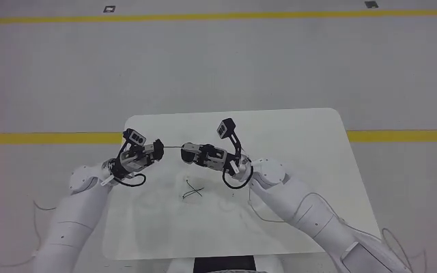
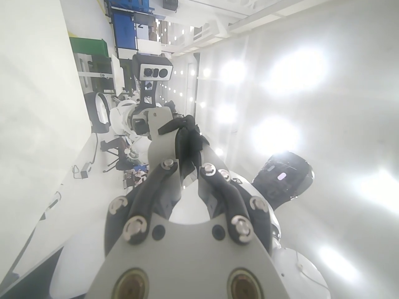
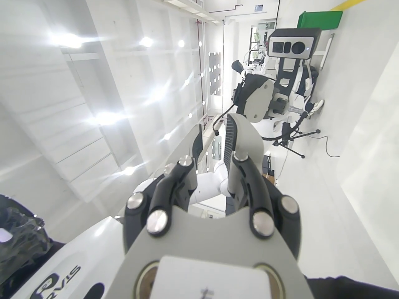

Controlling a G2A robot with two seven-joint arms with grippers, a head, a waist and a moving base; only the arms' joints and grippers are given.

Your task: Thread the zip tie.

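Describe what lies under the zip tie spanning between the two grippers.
Bare white table shows beneath the zip tie; loose black ties lie nearer the robot, not under it. Its ends are hidden by the left gripper and right gripper.

One held zip tie [image 1: 171, 146], two loose ties [image 1: 193, 192] (crossed), one table [image 1: 307, 136].

No print reads in full.

Top view: one floor marker [image 1: 109, 9] lies at 11 o'clock from the table [image 1: 307, 136] and a second floor marker [image 1: 371, 4] at 1 o'clock. I make out no characters on either.

Right wrist view: dark lettering [image 3: 64, 278] with a round emblem stands on a white cover, cut off at the edge. The pale label [image 3: 212, 277] at the base of my right gripper [image 3: 215, 140] bears one small dark mark, unreadable.
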